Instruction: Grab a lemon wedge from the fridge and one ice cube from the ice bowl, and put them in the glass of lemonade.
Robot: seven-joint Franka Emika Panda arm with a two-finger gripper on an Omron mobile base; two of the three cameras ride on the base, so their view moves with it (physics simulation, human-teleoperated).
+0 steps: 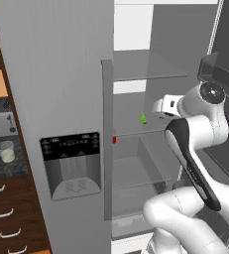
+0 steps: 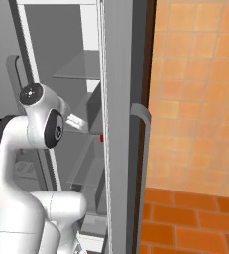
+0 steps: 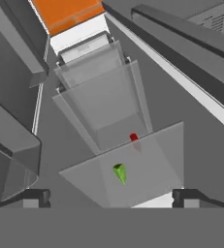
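Arm bent into fridge [image 1: 61,74], gripper [image 3: 111,196] spread wide, poised above lemon wedge [image 3: 120,173] on shelf [image 3: 152,160].

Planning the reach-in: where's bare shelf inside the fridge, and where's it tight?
On the glass shelf holding the lemon wedge, bare glass lies on both sides of the wedge. The small red item sits below that shelf's front edge, so it is tighter there. The shelf above looks bare. The open gripper faces the wedge.
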